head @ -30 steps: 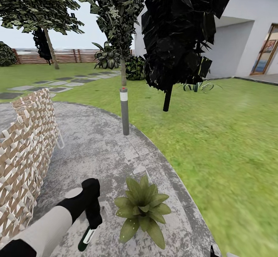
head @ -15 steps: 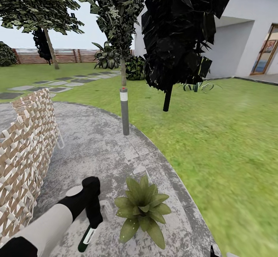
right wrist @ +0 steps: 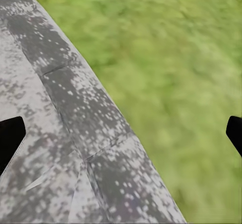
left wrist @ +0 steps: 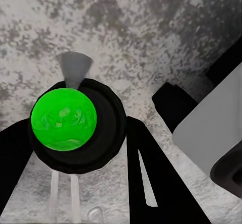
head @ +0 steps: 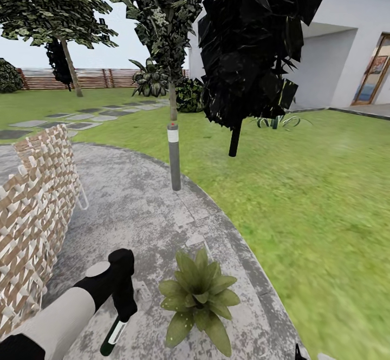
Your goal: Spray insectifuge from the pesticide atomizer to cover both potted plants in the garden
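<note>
While the robot stood on the round stone patio [head: 141, 208], one potted plant [head: 198, 298] showed in the head view, a single rosette of broad green leaves; its pot was hidden under them. One pesticide atomizer [head: 112, 336] was in view, and one wicker seat [head: 32, 214] stood at the left edge of the patio. One grey post [head: 174, 157] with a white band rose at the patio's far rim, and four trees stood on the lawn [head: 303, 197] beyond it.

The left gripper [head: 123, 310] was clamped on the atomizer, its black fingers [left wrist: 146, 168] pressing either side of the dark body in the left wrist view. The atomizer hung nearly upright, tilted a little, its long axis running down from the gripper toward the stone, white section above and dark green end lowest. In the left wrist view its bright green round end [left wrist: 63, 118] faced the camera. It was just beside the plant, on the seat's side of it, not touching the leaves.

The right gripper [right wrist: 121, 133] was spread wide over the patio edge and grass.

Compared with a second earlier, the whole head view had shifted slightly, and the left arm with the atomizer sat a little lower and farther left in frame.
</note>
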You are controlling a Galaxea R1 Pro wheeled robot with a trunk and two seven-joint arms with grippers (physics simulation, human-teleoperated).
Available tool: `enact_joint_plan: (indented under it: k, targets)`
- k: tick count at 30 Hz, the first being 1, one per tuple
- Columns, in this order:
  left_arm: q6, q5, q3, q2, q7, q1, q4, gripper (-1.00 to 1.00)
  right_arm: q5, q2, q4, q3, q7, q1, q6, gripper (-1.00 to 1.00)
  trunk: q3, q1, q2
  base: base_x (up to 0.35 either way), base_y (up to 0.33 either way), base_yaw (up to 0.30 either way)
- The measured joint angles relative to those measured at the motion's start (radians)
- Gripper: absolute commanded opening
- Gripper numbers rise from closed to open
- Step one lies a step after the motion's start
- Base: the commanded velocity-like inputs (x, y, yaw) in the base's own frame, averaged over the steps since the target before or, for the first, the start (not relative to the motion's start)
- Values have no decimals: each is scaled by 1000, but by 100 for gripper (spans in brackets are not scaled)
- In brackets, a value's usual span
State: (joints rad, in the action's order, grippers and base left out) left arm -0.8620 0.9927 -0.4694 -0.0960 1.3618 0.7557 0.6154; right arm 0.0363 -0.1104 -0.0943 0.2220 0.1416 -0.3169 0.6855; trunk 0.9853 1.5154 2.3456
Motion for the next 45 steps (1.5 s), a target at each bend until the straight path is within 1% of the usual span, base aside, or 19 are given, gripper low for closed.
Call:
enact_joint_plan:
  k: [8, 11, 21, 30, 34, 39, 41, 43, 45]
  targets:
    - [-3, 0, 1, 0, 0, 0, 5, -100, 0, 0, 0, 0, 0, 0, 0, 100, 0, 0, 0, 70, -33, 26]
    - [-1, 0, 5, -1, -1, 0, 1, -100, 0, 0, 0, 0, 0, 0, 0, 100, 0, 1, 0, 1, -1, 230]
    - [-1, 0, 0, 0, -4, 0, -5, -100, 0, 0, 0, 0, 1, 0, 0, 100, 0, 0, 0, 5, -14, 253]
    - [-1, -1, 4, 0, -4, 0, -3, -100, 0, 0, 0, 0, 1, 0, 1, 100, 0, 0, 0, 69, -244, 15]
    - [-1, 0, 4, 0, -4, 0, 0, -100, 0, 0, 0, 0, 1, 0, 1, 100, 0, 1, 0, -174, -203, 0]
    - [-3, 0, 0, 0, -5, 4, 9, -100, 0, 0, 0, 0, 1, 0, 0, 100, 0, 1, 0, -62, -32, 0]
    - [-23, -1, 0, 9, -5, 13, 12, -100, 0, 0, 0, 0, 1, 0, 0, 100, 0, 0, 0, -5, -2, 0]
    - [-63, -2, -2, 32, -6, 23, 14, -100, 0, 0, 0, 0, 1, 0, 0, 100, 0, 0, 0, -1, -1, 0]
    - [-81, 0, -3, 49, -5, 42, 16, -100, 0, 0, 0, 0, 1, 0, -1, 100, 0, 0, 0, 0, 0, 0]
